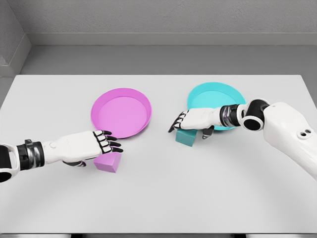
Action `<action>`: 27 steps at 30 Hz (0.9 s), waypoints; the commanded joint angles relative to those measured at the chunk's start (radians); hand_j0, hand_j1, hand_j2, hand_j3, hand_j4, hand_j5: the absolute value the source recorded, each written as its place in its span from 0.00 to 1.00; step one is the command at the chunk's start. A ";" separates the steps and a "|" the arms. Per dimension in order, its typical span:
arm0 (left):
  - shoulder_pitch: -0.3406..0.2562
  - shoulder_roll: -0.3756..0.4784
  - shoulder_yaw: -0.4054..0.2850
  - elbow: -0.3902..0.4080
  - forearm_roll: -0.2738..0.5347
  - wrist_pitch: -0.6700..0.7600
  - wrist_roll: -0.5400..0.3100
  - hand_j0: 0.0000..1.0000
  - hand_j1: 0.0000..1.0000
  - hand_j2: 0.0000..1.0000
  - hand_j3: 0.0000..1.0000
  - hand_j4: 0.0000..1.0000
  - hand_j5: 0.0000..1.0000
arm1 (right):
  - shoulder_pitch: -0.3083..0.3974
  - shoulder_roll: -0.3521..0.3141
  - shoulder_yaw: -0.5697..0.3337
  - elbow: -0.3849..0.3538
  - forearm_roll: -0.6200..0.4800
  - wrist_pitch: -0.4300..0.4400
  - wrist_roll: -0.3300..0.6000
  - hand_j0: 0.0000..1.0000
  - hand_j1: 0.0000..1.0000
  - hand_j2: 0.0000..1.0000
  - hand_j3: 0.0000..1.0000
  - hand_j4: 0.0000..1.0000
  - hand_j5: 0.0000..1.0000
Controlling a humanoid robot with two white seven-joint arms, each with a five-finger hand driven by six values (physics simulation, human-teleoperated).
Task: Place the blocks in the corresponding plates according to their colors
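A pink plate [121, 112] lies left of the table's centre and a teal plate [214, 95] lies to its right. A pink block [108, 162] rests on the table just in front of the pink plate. My left hand [101, 143] hovers over its top left, fingers stretched out and holding nothing. A teal block [186, 137] stands in front of the teal plate's left rim. My right hand [190, 120] reaches over it from the right, fingers extended above the block and thumb down beside it, not closed around it.
The white table [158, 198] spans the view, with a grey floor and wall behind its far edge.
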 commanded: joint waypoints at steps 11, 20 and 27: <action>0.006 -0.007 -0.008 0.032 0.001 0.001 -0.002 1.00 1.00 1.00 1.00 1.00 1.00 | -0.002 0.000 0.000 -0.006 0.008 0.001 0.000 0.78 0.78 0.78 0.78 0.78 0.78; -0.002 -0.041 -0.008 0.065 -0.002 0.001 -0.003 1.00 1.00 1.00 1.00 1.00 1.00 | -0.006 0.002 -0.002 -0.007 0.014 0.001 0.012 0.67 0.67 0.67 0.67 0.67 0.67; -0.005 -0.060 -0.008 0.067 -0.007 0.001 -0.005 1.00 1.00 1.00 1.00 1.00 1.00 | -0.009 0.025 -0.003 -0.039 0.013 0.001 0.015 0.64 0.64 0.64 0.64 0.64 0.64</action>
